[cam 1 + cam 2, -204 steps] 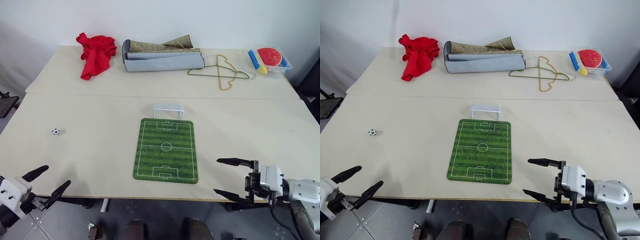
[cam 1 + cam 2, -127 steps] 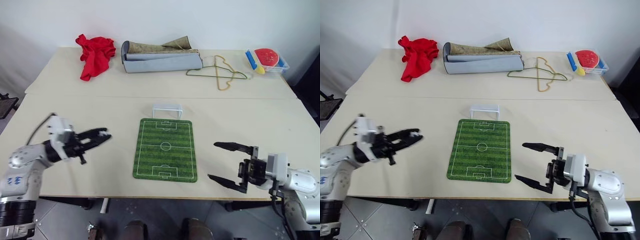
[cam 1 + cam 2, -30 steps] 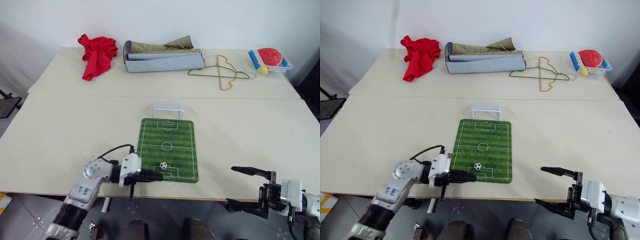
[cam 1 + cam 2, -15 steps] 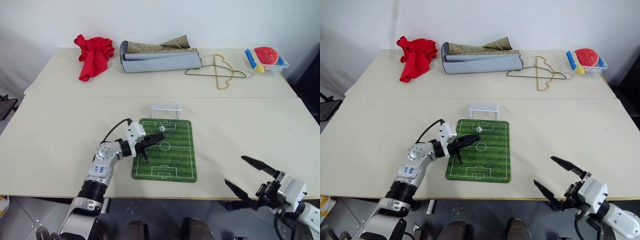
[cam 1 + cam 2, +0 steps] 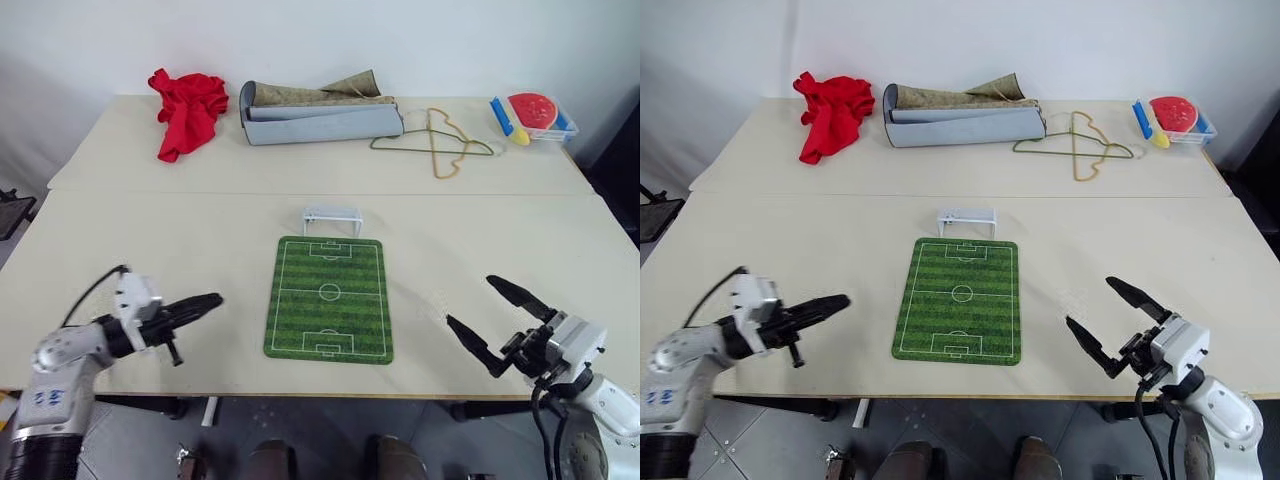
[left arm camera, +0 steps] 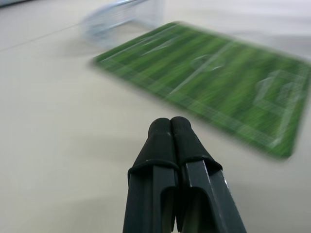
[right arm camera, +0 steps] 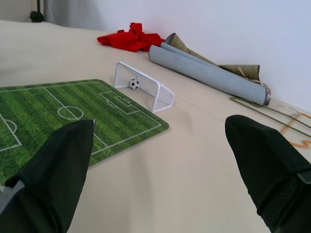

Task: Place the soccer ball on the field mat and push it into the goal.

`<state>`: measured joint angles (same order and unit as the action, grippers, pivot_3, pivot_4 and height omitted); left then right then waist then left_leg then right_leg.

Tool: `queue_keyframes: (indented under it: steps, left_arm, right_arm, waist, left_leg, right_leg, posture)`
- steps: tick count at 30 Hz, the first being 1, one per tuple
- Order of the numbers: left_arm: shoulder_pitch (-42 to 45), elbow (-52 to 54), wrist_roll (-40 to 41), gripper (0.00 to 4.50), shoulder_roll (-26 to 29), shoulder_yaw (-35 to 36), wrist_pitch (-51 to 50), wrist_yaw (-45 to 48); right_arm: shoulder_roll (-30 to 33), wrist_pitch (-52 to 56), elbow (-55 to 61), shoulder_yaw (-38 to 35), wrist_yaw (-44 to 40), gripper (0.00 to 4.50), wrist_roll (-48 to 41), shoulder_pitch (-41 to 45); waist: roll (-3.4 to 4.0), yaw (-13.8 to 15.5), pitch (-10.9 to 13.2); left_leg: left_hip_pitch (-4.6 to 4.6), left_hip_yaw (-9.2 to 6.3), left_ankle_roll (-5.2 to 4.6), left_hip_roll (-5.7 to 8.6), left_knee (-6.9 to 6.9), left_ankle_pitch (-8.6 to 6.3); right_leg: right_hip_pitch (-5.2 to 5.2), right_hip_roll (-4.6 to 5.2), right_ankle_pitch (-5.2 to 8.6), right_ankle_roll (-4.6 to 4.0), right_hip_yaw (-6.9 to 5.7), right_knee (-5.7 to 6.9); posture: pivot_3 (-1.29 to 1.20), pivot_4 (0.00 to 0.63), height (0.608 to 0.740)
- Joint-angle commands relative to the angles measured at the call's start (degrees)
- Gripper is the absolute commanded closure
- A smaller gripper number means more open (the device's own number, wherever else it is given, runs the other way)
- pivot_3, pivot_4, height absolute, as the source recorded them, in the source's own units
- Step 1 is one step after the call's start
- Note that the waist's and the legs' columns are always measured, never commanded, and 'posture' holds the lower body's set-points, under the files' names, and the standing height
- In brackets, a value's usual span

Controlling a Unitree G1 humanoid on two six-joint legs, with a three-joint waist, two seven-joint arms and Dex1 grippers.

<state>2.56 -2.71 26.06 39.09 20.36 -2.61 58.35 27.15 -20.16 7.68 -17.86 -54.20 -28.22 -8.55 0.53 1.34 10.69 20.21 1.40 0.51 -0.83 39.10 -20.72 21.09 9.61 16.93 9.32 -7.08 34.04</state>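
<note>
The soccer ball [image 7: 133, 84] rests inside the white goal [image 5: 333, 217], which stands at the far end of the green field mat [image 5: 328, 298]. My left gripper [image 5: 210, 300] hovers over the bare table left of the mat, fingers pressed shut on nothing and pointing toward the mat; the left wrist view shows its closed fingertips [image 6: 170, 127] with the mat [image 6: 214, 77] beyond. To the right of the mat, near the table's front edge, my right gripper [image 5: 470, 302] is wide open and empty.
Along the table's back edge lie a red cloth [image 5: 190, 105], a rolled grey mat [image 5: 320, 112], wire hangers [image 5: 440, 145] and a clear box [image 5: 530, 112] with red, blue and yellow items. A seam runs across the table [image 5: 150, 190] behind the goal.
The ball has left the mat's far end and now lies in the goal. My left gripper, still shut, has swung away from the mat to the left. My right gripper has risen a little.
</note>
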Motion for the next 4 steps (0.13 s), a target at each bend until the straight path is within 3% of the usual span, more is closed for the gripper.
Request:
queue_keyframes:
  steps: [1,4]
  left_arm:
    - [-1.0,0.7,0.3,4.49,1.2,4.7,1.9,-2.7]
    - [-2.7,2.8,0.6,4.49,1.3,6.0,1.0,-3.8]
  right_arm:
    - [1.4,-0.5,-1.2,0.4,-2.4,0.00,-1.4,1.8]
    - [2.1,0.0,-3.0,0.7,-3.5,0.00,-1.6,3.7]
  waist:
    - [0.00,0.0,0.0]
    - [0.00,0.0,0.0]
  left_leg:
    - [0.00,0.01,0.00,0.00,0.00,0.00]
    - [0.00,0.03,0.00,0.00,-0.01,-0.01]
  right_leg:
    - [0.00,0.00,0.00,0.00,0.02,0.00]
    - [0.04,0.00,0.00,-0.01,0.02,0.01]
  posture:
    - [0.00,0.150,0.740]
    - [0.00,0.150,0.740]
